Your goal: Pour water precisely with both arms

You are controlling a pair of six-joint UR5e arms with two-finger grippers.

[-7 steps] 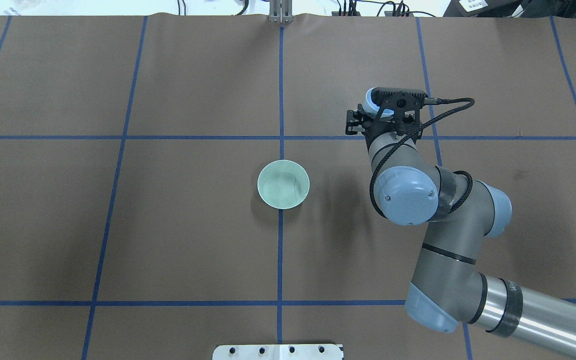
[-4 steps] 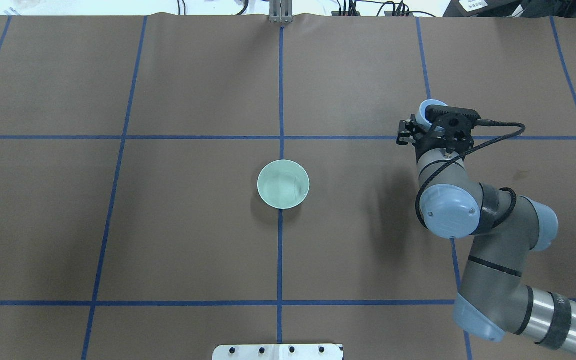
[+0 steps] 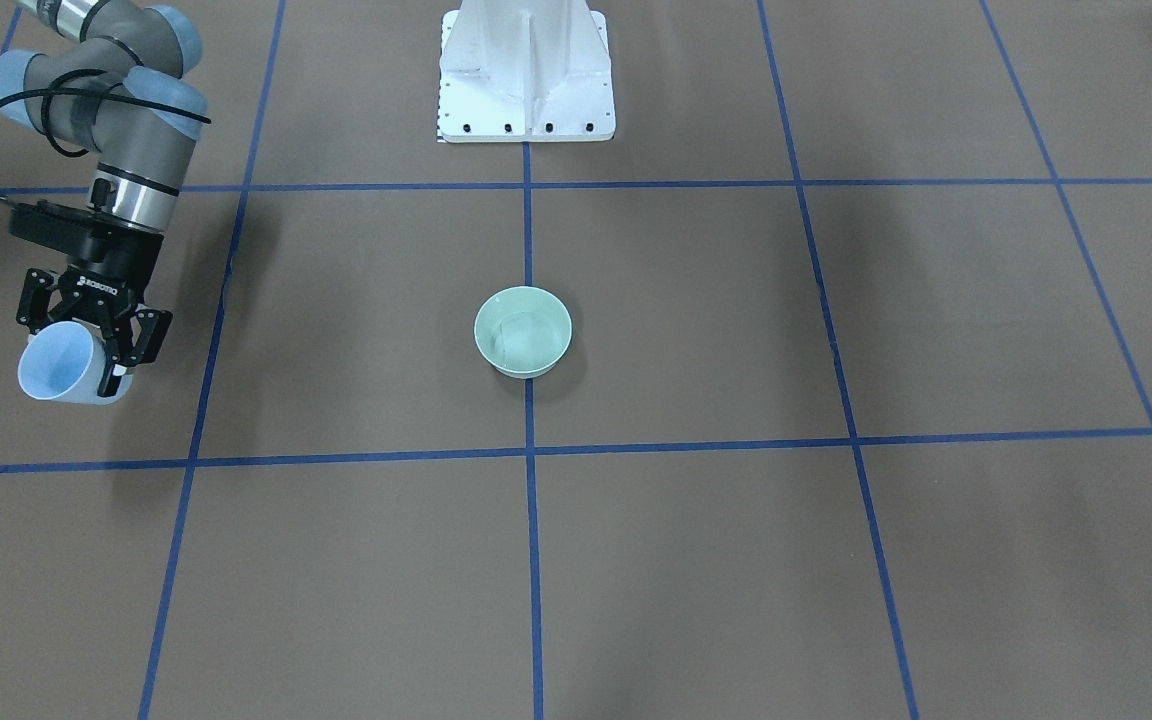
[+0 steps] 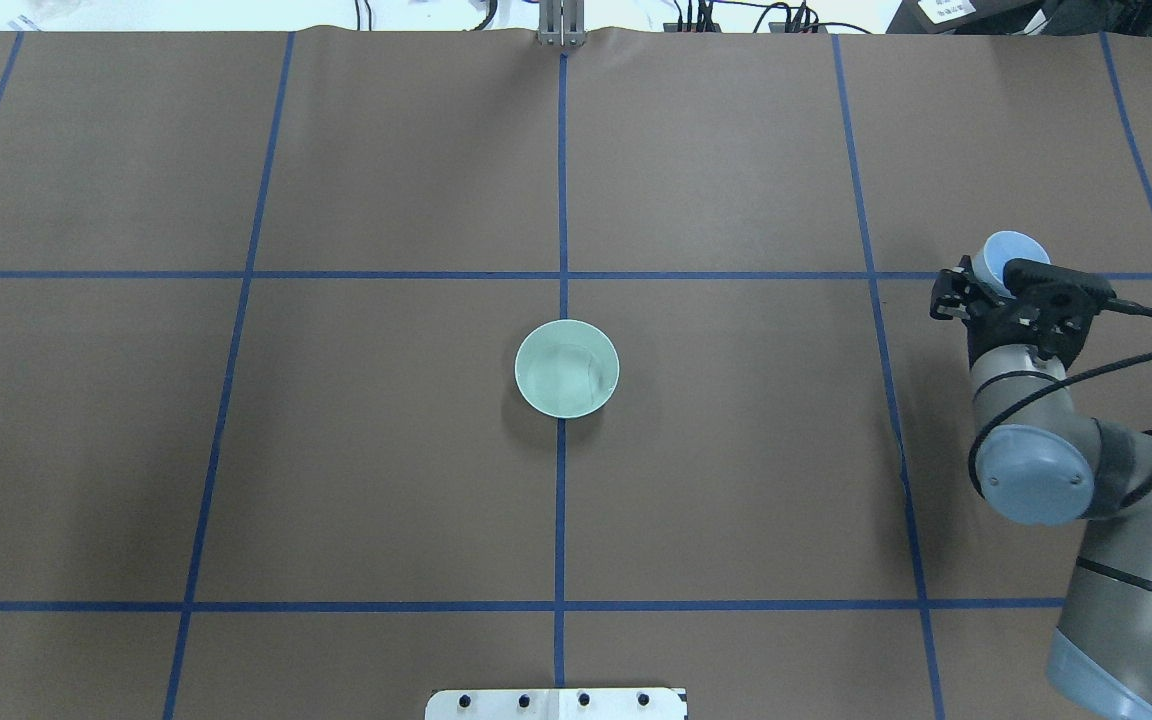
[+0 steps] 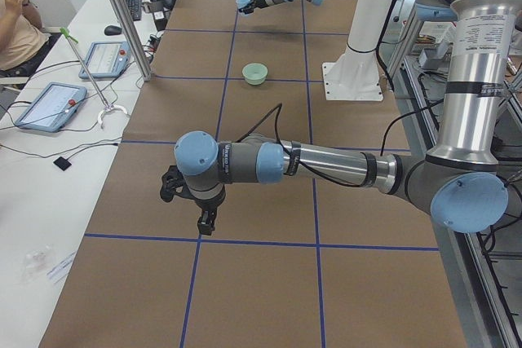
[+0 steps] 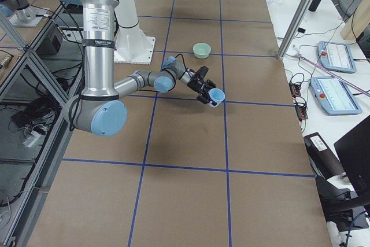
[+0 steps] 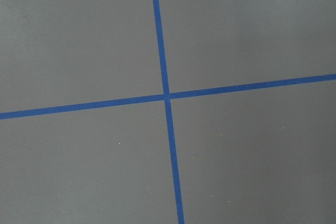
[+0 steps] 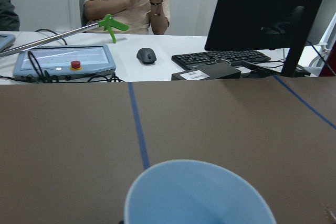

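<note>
I record the water point(image 4: 564, 380) as a faint sheen inside the green bowl point(image 4: 528, 345), well apart from my right gripper point(image 3: 76, 350), which is clamped round a blue cup point(image 3: 54, 368) over the brown table point(image 4: 336, 450), while my left gripper point(image 5: 186, 209) hangs farther off, wide open and empty.
</note>
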